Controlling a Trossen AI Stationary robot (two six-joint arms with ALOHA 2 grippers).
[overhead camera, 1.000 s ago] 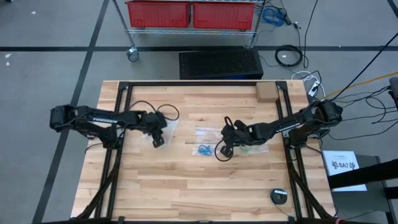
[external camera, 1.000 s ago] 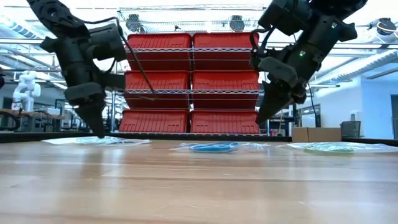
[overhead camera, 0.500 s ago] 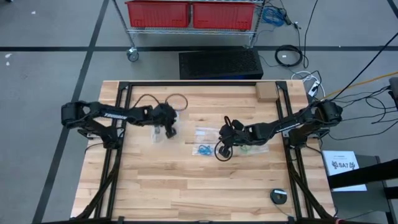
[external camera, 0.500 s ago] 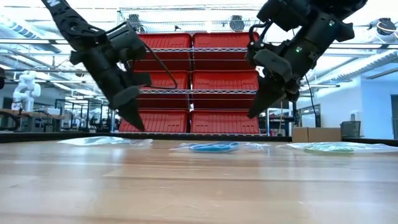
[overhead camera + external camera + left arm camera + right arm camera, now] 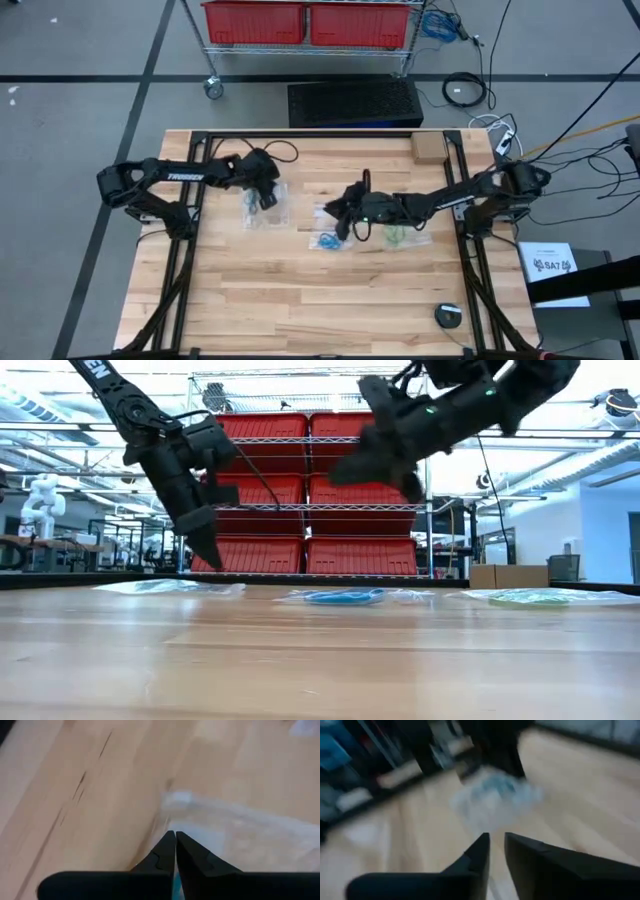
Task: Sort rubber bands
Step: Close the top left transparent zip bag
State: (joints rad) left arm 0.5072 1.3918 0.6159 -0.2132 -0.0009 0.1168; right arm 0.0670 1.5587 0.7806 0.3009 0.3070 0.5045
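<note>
Three clear bags [image 5: 330, 238] in a row mid-table [image 5: 300, 300], probably apart.

White lettering, possibly "TROSSEN", on the left arm [image 5: 185, 176]; markings on floor paper [image 5: 553, 266] read "SA7"

A grey floor [image 5: 80, 60] with dark seams surrounds the wooden counter [image 5: 300, 290]; behind it, a wire shelf rack [image 5: 310, 500] holds red bins [image 5: 255, 490]; bright ceiling lights overhead.
</note>
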